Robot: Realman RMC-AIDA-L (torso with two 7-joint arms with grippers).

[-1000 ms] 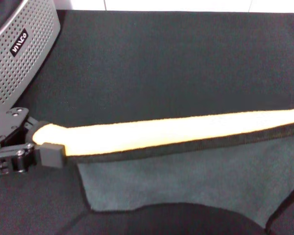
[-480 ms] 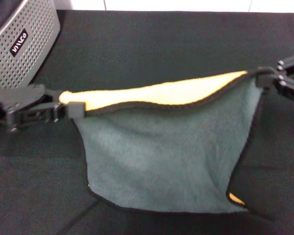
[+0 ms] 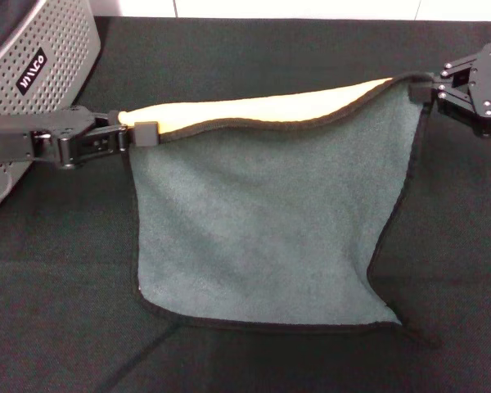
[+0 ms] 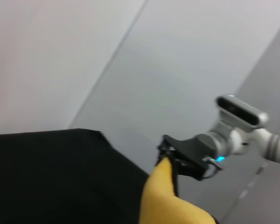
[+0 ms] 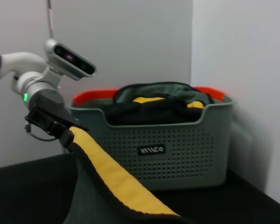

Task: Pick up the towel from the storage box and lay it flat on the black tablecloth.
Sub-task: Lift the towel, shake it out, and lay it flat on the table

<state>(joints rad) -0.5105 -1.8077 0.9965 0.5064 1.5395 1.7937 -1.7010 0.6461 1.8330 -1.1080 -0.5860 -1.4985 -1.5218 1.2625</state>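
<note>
- Two grippers at work: left gripper [image 3: 139, 132] clamped on one upper corner of the towel [image 3: 270, 237], right gripper [image 3: 425, 88] pinching the opposite upper corner, jaws closed on the cloth at both ends
- One towel only on the spread, grey-green face up, yellow face showing along the raised top edge stretched between the two grippers
- Already out of the storage box [image 3: 33, 74]; lifting step judged done
- Lower half lying on the black tablecloth [image 3: 254, 57], bottom edge and both lower corners down and fairly smooth
- Upper edge held well above the cloth and curled over, so not flat yet
- Left to do, by judgement: lower that edge, uncurl the yellow fold, release both corners, draw the arms clear
- Roughly three quarters through, judged from how things lie
- One storage box, at the far left corner of the counter, well apart from the towel, black label facing outward
- In the right wrist view, more fabric heaped inside the box: dark, yellow and grey-green pieces, perhaps further towels, number impossible to count
- Red rim or liner visible along the box top in that view
- Left wrist view: right gripper holding the yellow edge against a pale wall, little else
</note>
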